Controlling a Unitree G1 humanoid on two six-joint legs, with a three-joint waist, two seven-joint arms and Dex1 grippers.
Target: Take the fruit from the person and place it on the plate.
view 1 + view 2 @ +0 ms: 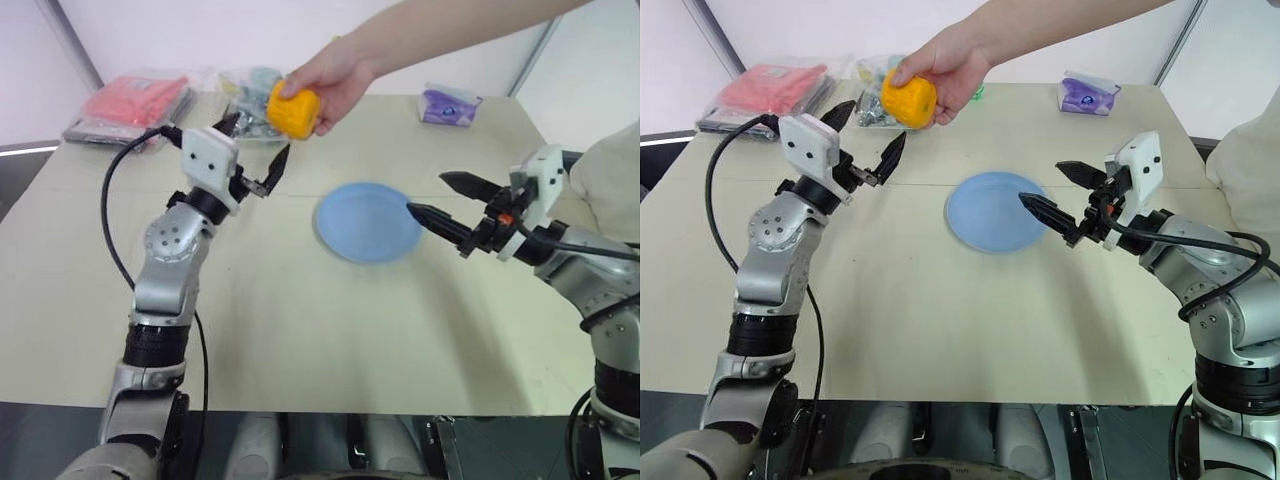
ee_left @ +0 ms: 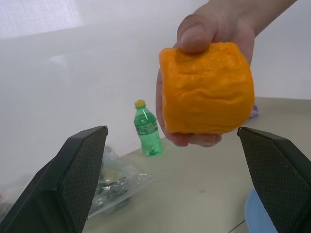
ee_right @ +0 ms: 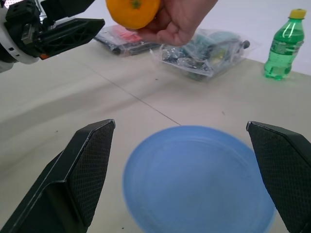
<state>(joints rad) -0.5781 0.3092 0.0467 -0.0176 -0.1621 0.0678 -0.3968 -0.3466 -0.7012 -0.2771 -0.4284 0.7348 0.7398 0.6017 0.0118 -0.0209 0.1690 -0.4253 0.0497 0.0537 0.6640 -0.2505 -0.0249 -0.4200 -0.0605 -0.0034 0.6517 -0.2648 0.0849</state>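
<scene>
Nearest on the beige counter (image 1: 300,340), the right gripper (image 1: 1055,193) hovered with its fingers spread and empty, tips over the right edge of the light blue plate (image 1: 368,222), which lay bare at the counter's centre. Left of the plate and farther back, the left gripper (image 1: 253,150) was raised with its fingers spread wide, also empty, aimed at the fruit (image 1: 293,109). The yellow-orange fruit was not yet handed over: it sat just beyond that gripper's tips, above the counter, pinched in the person's hand (image 1: 335,80) reaching in from the far right. Packets of goods (image 1: 135,103) and a green bottle (image 3: 282,44) lined the far edge. Judged risks: the person's thumb and fingers wrapped the fruit, so closing fingers could nip them; an off-centre grip on the blocky fruit could let it slip and roll off the counter
</scene>
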